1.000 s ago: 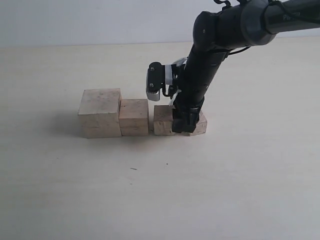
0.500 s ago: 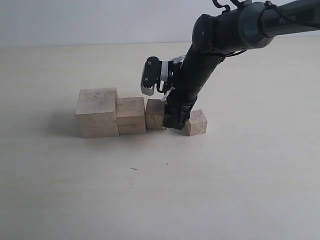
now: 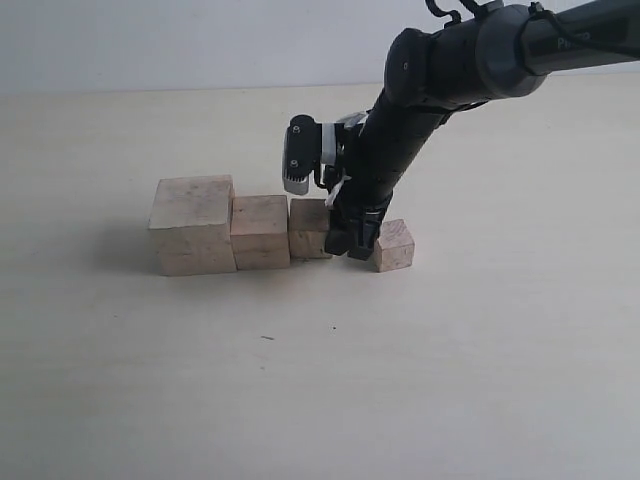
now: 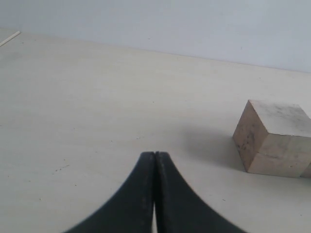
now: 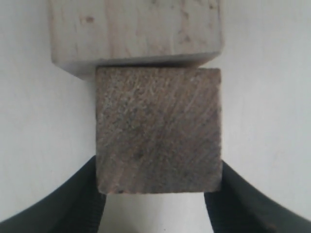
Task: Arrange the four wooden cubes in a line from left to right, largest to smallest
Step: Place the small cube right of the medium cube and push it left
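Note:
Four pale wooden cubes sit in a row on the table. From the left they are the largest cube (image 3: 193, 225), the second cube (image 3: 260, 231) and the third cube (image 3: 309, 228), all touching. The smallest cube (image 3: 394, 245) stands apart on the right, turned slightly. My right gripper (image 3: 345, 238) comes down from above and is shut on the third cube (image 5: 159, 128), one finger on each side. That cube presses against the second cube (image 5: 136, 31). My left gripper (image 4: 155, 154) is shut and empty, well up over bare table, with the largest cube (image 4: 272, 138) ahead of it.
The pale tabletop (image 3: 300, 380) stretches bare in front of the row. A white wall (image 3: 150, 40) rises behind the table's far edge. The black right arm (image 3: 440, 70) leans in from the upper right, over the gap between the third and smallest cubes.
My right gripper has moved left with the third cube, pressing it against the second; the two larger cubes slid slightly left. The smallest cube stayed put and now shows clear of the gripper.

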{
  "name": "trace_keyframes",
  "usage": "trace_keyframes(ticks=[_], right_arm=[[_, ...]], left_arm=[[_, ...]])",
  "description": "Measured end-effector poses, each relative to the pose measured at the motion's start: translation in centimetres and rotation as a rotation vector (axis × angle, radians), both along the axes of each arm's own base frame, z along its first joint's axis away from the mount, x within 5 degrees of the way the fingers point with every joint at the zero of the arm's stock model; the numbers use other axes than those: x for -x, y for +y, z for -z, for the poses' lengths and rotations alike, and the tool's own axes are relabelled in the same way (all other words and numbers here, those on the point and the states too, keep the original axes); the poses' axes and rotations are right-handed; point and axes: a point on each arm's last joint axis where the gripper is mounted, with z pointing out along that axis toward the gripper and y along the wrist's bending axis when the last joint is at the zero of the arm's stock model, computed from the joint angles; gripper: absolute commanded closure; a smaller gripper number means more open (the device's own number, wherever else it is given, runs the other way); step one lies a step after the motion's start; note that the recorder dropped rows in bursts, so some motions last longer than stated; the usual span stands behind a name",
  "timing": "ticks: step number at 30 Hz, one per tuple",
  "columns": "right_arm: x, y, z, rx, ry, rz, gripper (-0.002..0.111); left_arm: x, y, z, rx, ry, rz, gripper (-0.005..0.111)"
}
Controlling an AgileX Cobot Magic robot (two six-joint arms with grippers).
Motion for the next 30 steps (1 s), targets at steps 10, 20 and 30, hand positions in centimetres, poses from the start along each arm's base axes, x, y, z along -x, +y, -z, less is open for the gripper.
trace_keyframes(ticks=[10,20,30], right_arm=[[0.06,0.26,0.02,-0.043,0.002,-0.054,0.108],[0.17,0.35,0.10,-0.055,0.015,-0.049,0.108],[0.21,0.45,0.22,-0.066,0.026,-0.037,0.089]], left_arm=[[0.00,0.00,0.00,0.000,0.000,0.000,0.107],[0.00,0.00,0.00,0.000,0.000,0.000,0.107],[0.00,0.00,0.00,0.000,0.000,0.000,0.107]])
